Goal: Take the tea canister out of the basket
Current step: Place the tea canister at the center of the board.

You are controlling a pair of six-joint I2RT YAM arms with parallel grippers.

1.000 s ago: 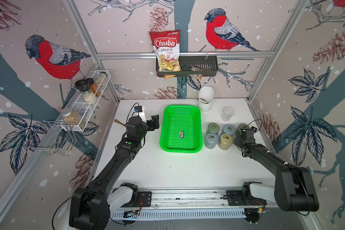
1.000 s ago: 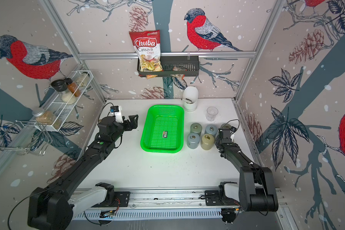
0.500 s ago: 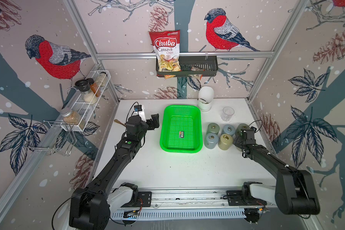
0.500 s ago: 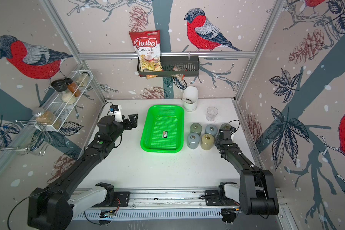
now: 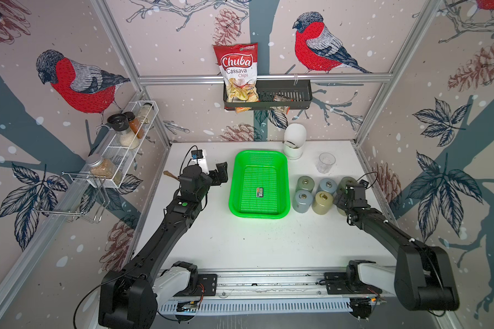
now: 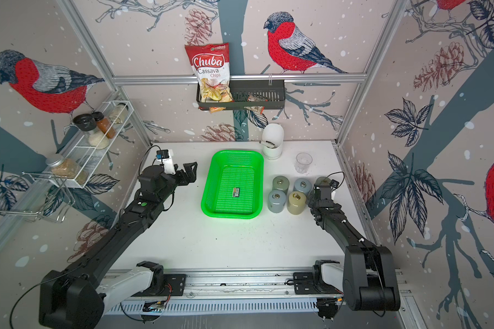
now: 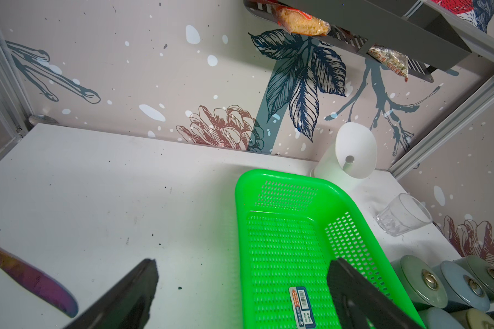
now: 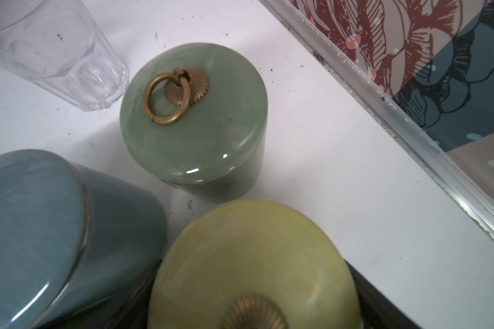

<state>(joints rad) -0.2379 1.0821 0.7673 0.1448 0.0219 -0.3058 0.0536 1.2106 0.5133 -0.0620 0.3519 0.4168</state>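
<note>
Little has changed since a second ago — both arms and the basket (image 5: pixel 257 171) sit as they did. The yellow-green tea canister (image 8: pixel 254 256) stands on the worktop (image 5: pixel 254 242) outside the basket, to its right, beside the other canisters (image 5: pixel 302 200). It is upright: long axis vertical, lid with its brass fitting facing up. The right tool (image 5: pixel 344 198) straddles it — whether clamped or loosened, I cannot tell. The left tool (image 5: pixel 222 174) hovers left of the basket, jaws apart.

Yellow-green canister (image 8: pixel 254 256) partly beyond the right wrist view's edge, sticker (image 5: pixel 259 192) print in the basket (image 5: pixel 235 182) too small.
</note>
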